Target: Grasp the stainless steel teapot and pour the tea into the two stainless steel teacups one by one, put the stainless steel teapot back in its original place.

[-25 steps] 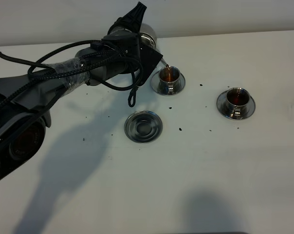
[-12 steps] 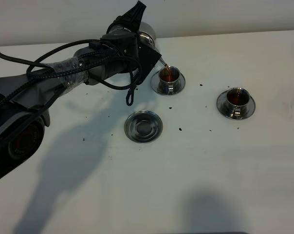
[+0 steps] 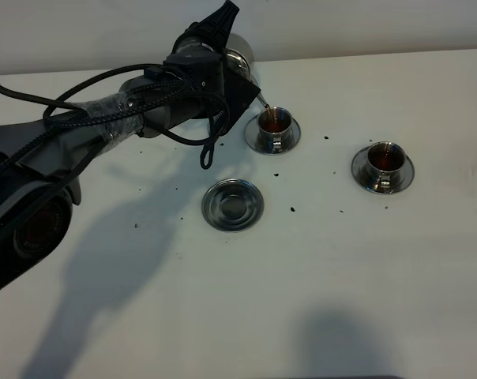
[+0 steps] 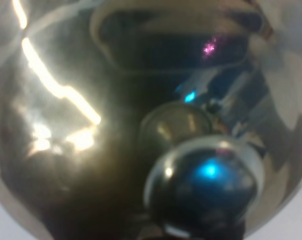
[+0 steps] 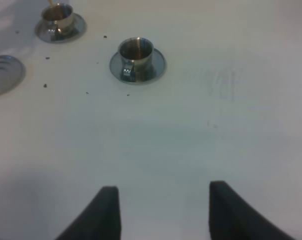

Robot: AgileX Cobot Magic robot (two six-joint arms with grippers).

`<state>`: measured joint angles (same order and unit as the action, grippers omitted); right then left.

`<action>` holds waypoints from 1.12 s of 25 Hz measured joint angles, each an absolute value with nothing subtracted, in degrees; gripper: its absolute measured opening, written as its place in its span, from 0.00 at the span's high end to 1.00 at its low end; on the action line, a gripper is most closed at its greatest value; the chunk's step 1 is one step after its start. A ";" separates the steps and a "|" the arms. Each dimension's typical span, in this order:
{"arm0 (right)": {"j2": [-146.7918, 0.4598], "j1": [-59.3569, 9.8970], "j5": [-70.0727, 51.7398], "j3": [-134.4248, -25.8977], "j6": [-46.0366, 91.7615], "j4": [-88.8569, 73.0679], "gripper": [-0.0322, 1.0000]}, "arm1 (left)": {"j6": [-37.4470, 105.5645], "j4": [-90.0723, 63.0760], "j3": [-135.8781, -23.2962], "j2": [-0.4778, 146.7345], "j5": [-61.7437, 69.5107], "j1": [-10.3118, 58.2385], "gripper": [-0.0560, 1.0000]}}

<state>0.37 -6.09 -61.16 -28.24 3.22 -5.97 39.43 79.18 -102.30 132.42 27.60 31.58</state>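
My left gripper (image 3: 232, 73) is shut on the stainless steel teapot (image 3: 241, 57) and holds it tilted at the back of the table. Its thin spout (image 3: 262, 99) is over the left teacup (image 3: 272, 123), and a thin stream of tea runs into it. The left wrist view is filled by the teapot's domed lid (image 4: 91, 125) and knob (image 4: 206, 185). The right teacup (image 3: 383, 161) holds dark tea on its saucer. The wide empty saucer (image 3: 233, 204) lies in front of the teapot. My right gripper (image 5: 163, 215) is open and empty, well short of the right teacup (image 5: 136, 52).
Small dark specks (image 3: 292, 209) dot the white table (image 3: 341, 284) around the cups. A black cable loop (image 3: 207, 154) hangs from the left arm above the table. The wall edge runs just behind the teapot. The right wrist view also shows the left teacup (image 5: 57, 16) and the empty saucer (image 5: 3, 72).
The left arm has shifted slightly and its hanging cable loop has swung a little left. The teapot stays tilted over the left teacup with tea still running.
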 joint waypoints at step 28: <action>0.37 -6.09 -61.16 -28.24 3.21 -5.97 0.59 | 40.27 81.19 -102.30 132.42 27.13 31.07 0.74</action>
